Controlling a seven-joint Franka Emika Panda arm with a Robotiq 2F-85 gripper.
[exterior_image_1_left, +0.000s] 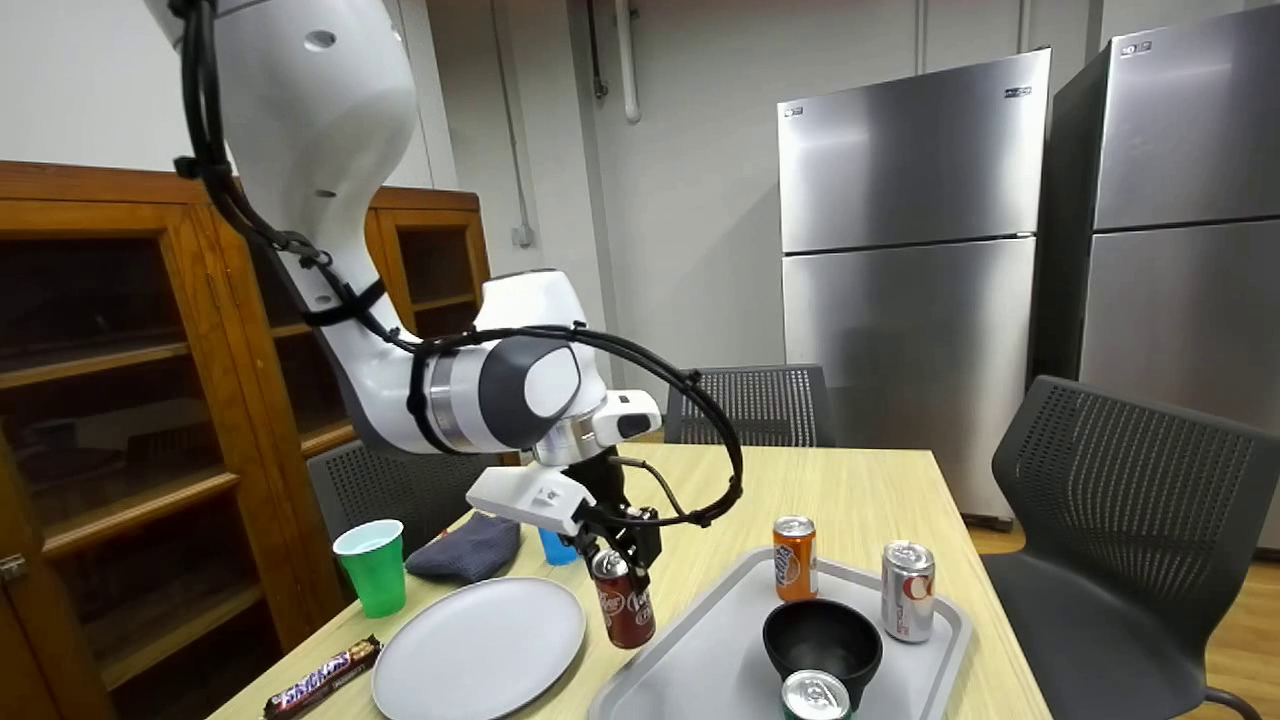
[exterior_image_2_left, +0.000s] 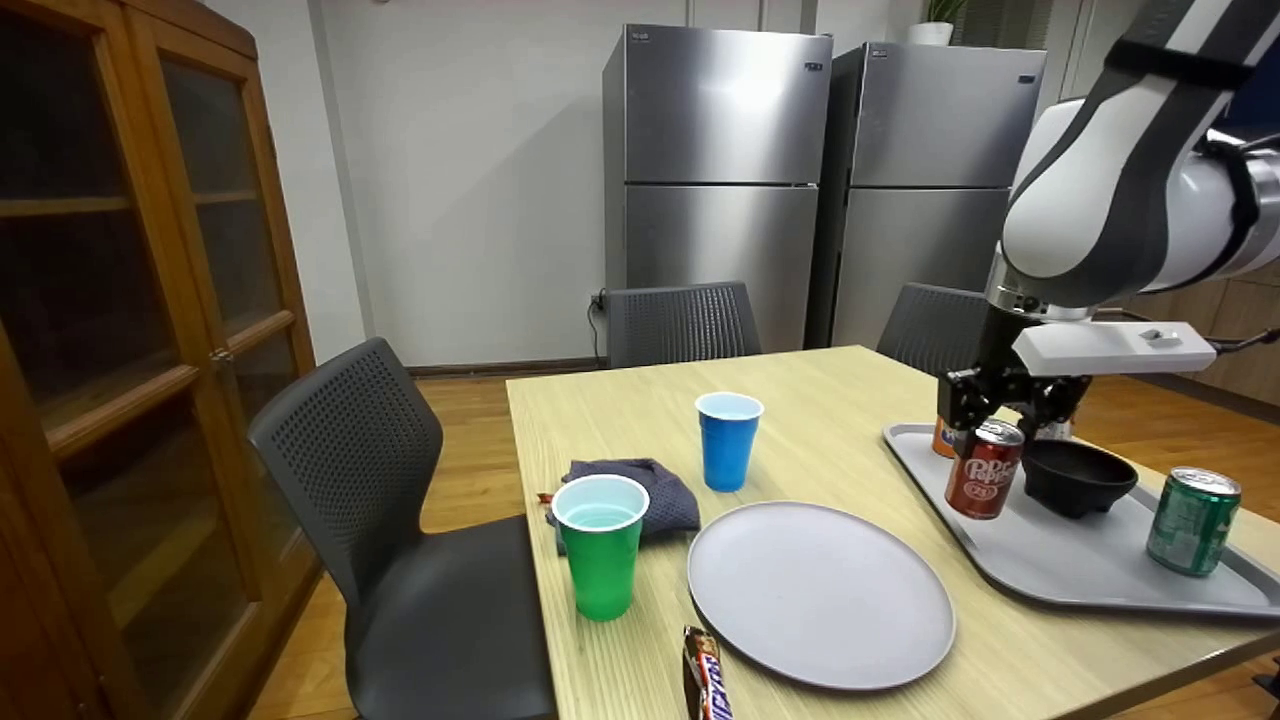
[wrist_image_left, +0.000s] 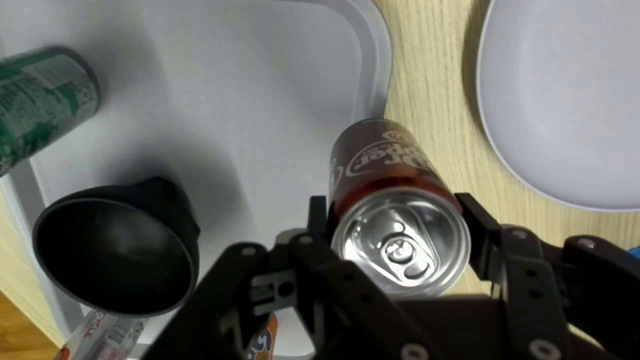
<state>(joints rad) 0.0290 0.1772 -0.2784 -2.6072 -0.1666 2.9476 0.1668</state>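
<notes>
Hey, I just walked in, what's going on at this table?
A white robot arm is holding a dark red metal Dr Pepper can in its jaws, roughly upright at the edge of a flat grey tray. In the wrist view the can overlaps the tray's rim; whether it touches anything below, I can't tell. On the tray are a round black bowl, an orange metal can, a silver metal can and a green metal can. Beside the tray lies a round light grey plate.

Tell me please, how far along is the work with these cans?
Gripping looks done: the hand is closed on the Dr Pepper can. In hand: this can, near the edge of the tray. Left, probably: releasing it, since both fingers press its sides.
</notes>
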